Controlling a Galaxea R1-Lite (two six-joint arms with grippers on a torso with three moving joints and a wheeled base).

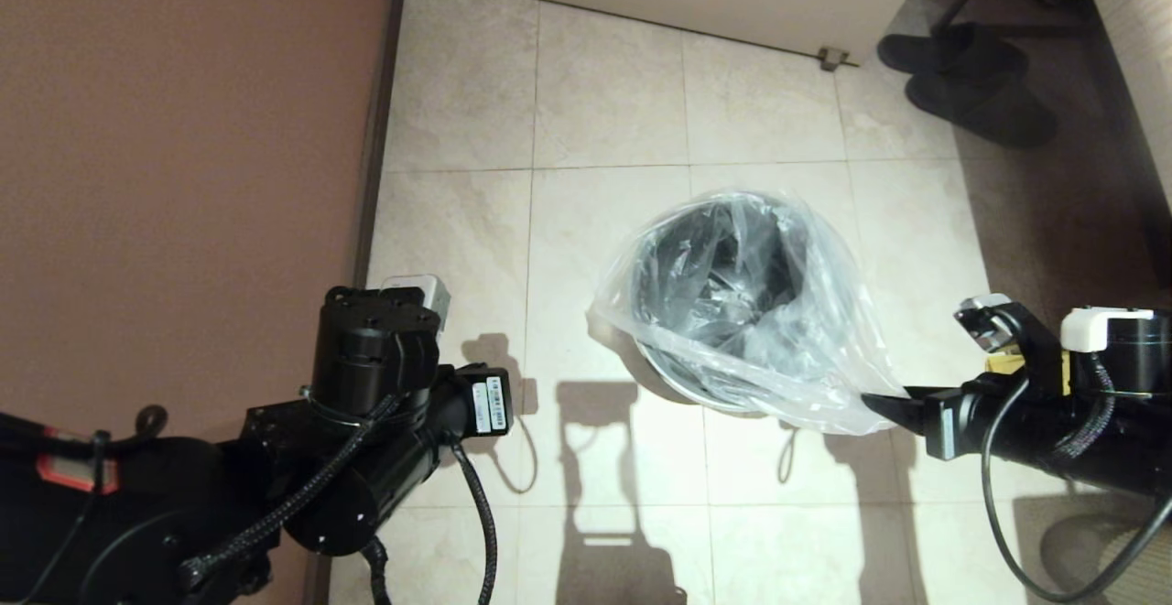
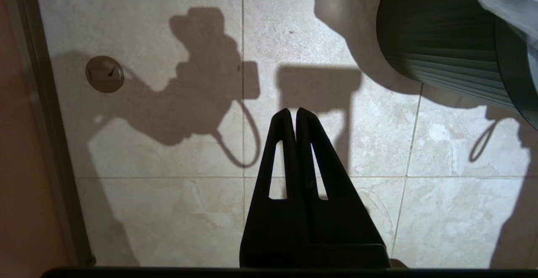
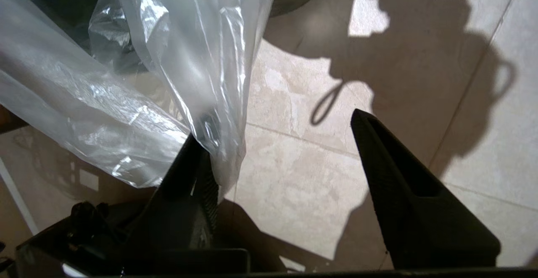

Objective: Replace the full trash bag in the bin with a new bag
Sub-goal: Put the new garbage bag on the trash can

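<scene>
- Your right hand (image 3: 277, 143) gapes wide beside the bin (image 1: 682, 376), gripping nothing; the new bag (image 1: 732, 312) merely drapes against one finger (image 3: 189, 173).
- The bag lies loosely over the bin on the floor (image 1: 604, 111), one corner trailing outward, probably awaiting tucking.
- Your left hand (image 2: 293, 112), pressed closed and empty, hangs parked well left.

Dark slippers (image 1: 971, 83) on tiled floor (image 1: 604, 111)

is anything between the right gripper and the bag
Nothing visible does. The right gripper is open beside the bin, with the bag's loose edge draped against one of its fingers and bare floor between the fingers. The left gripper is shut, off to the bin's left.
</scene>
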